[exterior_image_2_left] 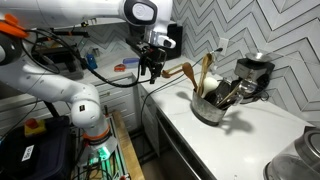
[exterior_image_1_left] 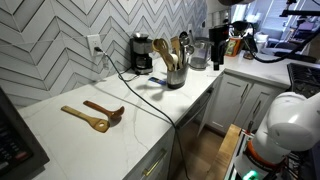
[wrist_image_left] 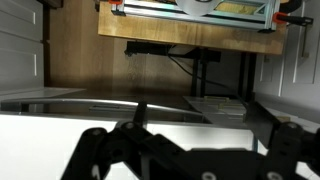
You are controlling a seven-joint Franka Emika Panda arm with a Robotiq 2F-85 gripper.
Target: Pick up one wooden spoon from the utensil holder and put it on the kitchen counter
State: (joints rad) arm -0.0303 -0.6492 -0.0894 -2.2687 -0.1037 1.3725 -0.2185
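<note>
Two wooden utensils are seen lying close together on the table in an exterior view, toward its near corner: a golden-orange utensil and a dark reddish-brown spoon. Toward the far end, the utensil holder is set upright, with a black coffee maker behind it at the back edge and a kettle beyond. The wooden spoon is stood in the holder among other utensils.

In an exterior view from the opposite end, the gripper is held in the air by the table's end edge, apart from the utensil holder. Nothing is gripped. The jaws appear to be apart, though they are blurred by the dark clutter behind. The wooden spoon is seen upright in the holder, bowl upward.

In the wrist view, the gripper is shown dark along the bottom edge, its jaws spread wide over a white surface, with nothing between them.
</note>
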